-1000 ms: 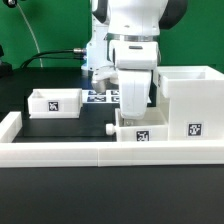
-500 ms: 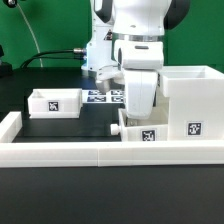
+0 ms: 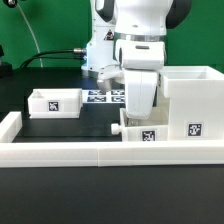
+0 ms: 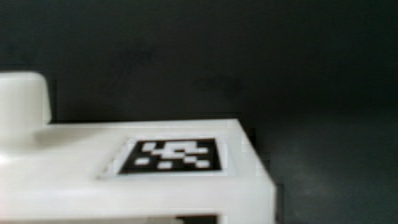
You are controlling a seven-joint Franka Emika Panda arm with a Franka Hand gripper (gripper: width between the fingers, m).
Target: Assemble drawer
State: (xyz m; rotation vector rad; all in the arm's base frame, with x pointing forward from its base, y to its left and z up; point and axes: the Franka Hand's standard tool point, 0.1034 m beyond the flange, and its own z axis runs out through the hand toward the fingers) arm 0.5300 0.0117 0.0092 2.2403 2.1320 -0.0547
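A small white knobbed tray [image 3: 138, 134] with a square tag sits on the black mat, close against the tall white shell [image 3: 190, 95] at the exterior view's right. My gripper [image 3: 138, 116] reaches straight down into this tray and grips its wall; the fingertips are hidden by the tray. The wrist view shows the tray's tagged face [image 4: 173, 155] and its knob [image 4: 18, 105] from above, with no fingers showing. A second knobbed tray [image 3: 55, 102] stands alone at the exterior view's left.
The low white wall [image 3: 90, 153] runs along the mat's near edge and up its left side. The marker board [image 3: 104, 96] lies behind the arm. Black mat [image 3: 85, 125] lies between the two trays. A black cable runs at the back left.
My gripper and the tray in it have shifted to the exterior view's right, closer to the shell, mostly in the first half second. The left tray has not moved.
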